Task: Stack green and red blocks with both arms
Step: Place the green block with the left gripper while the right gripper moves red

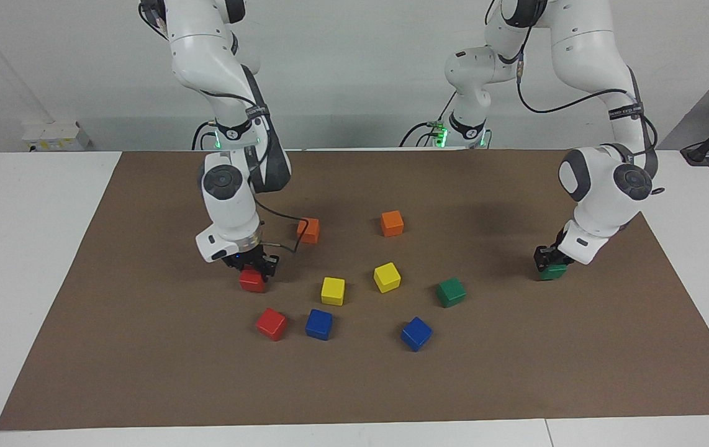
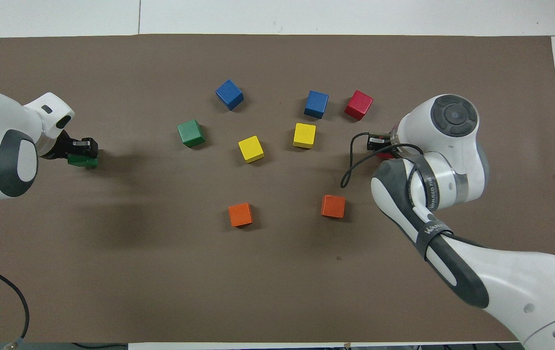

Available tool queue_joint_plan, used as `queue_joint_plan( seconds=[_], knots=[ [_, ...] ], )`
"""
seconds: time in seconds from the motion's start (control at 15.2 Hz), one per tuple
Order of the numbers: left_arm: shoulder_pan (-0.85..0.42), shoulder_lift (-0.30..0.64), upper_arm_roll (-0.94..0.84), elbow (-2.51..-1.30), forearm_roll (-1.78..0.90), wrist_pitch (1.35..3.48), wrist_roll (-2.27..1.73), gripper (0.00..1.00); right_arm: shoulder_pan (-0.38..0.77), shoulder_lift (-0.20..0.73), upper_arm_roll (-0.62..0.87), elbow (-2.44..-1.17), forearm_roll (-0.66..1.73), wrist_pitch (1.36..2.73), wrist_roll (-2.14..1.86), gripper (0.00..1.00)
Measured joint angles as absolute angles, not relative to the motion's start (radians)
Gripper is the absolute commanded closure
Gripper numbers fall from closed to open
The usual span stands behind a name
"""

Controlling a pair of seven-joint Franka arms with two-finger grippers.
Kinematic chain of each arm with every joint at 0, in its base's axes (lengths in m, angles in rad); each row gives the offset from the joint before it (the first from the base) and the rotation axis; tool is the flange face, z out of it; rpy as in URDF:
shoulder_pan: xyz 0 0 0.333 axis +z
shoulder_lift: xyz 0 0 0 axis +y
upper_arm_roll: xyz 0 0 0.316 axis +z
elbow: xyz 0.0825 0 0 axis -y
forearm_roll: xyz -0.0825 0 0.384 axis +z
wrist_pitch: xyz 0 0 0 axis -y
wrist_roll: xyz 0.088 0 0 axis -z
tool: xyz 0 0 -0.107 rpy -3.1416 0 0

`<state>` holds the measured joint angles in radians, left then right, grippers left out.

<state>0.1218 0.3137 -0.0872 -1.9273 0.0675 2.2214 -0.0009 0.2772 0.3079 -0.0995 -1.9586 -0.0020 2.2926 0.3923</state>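
My right gripper (image 1: pixel 254 266) is shut on a red block (image 1: pixel 252 283) and holds it low over the brown mat, beside the yellow cubes toward the right arm's end. In the overhead view my right gripper (image 2: pixel 379 145) mostly hides this red block (image 2: pixel 385 155). My left gripper (image 1: pixel 549 259) is shut on a green block (image 1: pixel 553 273), low over the mat near the left arm's end; my left gripper (image 2: pixel 82 149) and its green block (image 2: pixel 83 162) also show from overhead. A second red block (image 1: pixel 271 323) and a second green block (image 1: pixel 451 292) lie free on the mat.
Two orange cubes (image 1: pixel 308 230) (image 1: pixel 392 223), two yellow cubes (image 1: pixel 333 290) (image 1: pixel 387 277) and two blue cubes (image 1: pixel 319 324) (image 1: pixel 416 333) lie scattered mid-mat. The brown mat (image 1: pixel 143 372) covers a white table.
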Motion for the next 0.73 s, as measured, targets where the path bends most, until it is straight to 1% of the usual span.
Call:
queue_joint_plan(
  seconds=[0.07,0.26,0.4,0.59,0.73],
  knots=[
    [0.123,0.314,-0.087,-1.934,0.07,2.229,-0.001,0.0,0.237,0.282,-0.101,-1.967,-0.002,2.278,0.306,1.0],
    [0.124,0.314,-0.085,-1.94,0.072,2.242,0.0,0.0,0.102,0.23,-0.103,-2.024,-0.002,2.291,0.07,1.0],
    [0.124,0.313,-0.083,-1.937,0.072,2.245,0.0,0.0,0.041,0.218,-0.103,-2.079,-0.002,2.354,-0.024,1.0],
    [0.109,0.315,-0.092,-1.867,0.072,2.214,-0.056,0.0,0.009,0.216,-0.103,-2.157,-0.002,2.461,-0.095,1.0],
    [0.04,0.328,-0.098,-1.782,0.072,2.166,-0.229,0.0,0.003,0.216,-0.103,-2.188,-0.002,2.514,-0.134,1.0]
  ],
)
